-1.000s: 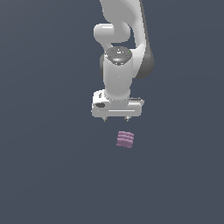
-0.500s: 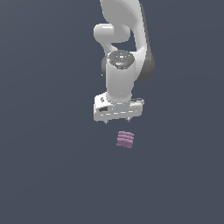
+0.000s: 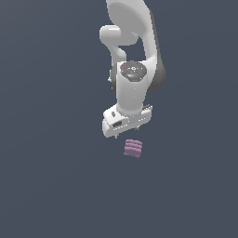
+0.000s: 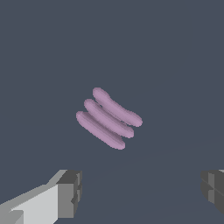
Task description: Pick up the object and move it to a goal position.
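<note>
Mauve ridged object (image 3: 133,148) sits on the tabletop (image 3: 51,176) just below the gripper (image 3: 126,133), jaws spread wide, empty.

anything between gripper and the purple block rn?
Nothing. In the wrist view only bare grey floor separates the open gripper from the purple block; the exterior view agrees.

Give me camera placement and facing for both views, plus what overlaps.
Exterior view: off the arm, raised, facing the arm and gripper hanging above the cube.
Wrist view: on the wrist, looking along the gripper at the cube; two fingers show, spread apart.
Shared: cube and gripper.
</note>
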Robot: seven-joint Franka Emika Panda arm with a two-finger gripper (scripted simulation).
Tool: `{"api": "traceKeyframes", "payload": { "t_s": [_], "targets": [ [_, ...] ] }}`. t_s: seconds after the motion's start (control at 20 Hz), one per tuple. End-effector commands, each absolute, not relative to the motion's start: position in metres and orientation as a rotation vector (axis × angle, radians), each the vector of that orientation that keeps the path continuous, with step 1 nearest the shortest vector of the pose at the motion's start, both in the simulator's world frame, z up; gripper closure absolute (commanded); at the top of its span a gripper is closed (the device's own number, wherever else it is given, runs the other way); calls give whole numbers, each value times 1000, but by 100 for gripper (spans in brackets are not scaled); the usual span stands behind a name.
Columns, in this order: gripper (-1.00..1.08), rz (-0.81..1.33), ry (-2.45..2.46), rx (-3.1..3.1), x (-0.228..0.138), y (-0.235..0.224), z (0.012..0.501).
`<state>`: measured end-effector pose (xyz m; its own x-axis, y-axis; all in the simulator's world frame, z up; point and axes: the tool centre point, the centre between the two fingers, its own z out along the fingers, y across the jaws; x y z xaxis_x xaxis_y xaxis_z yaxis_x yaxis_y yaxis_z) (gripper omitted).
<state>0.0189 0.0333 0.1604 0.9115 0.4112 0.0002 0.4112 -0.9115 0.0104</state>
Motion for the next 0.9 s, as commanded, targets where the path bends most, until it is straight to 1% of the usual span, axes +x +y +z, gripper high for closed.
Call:
{"api": "traceKeyframes", "payload": {
  "t_s": [0.0, 0.85],
  "targets": [
    [-92, 1, 775, 3033, 21, 36, 156],
    [-92, -8, 1512, 2744, 32, 56, 127]
  ]
}}
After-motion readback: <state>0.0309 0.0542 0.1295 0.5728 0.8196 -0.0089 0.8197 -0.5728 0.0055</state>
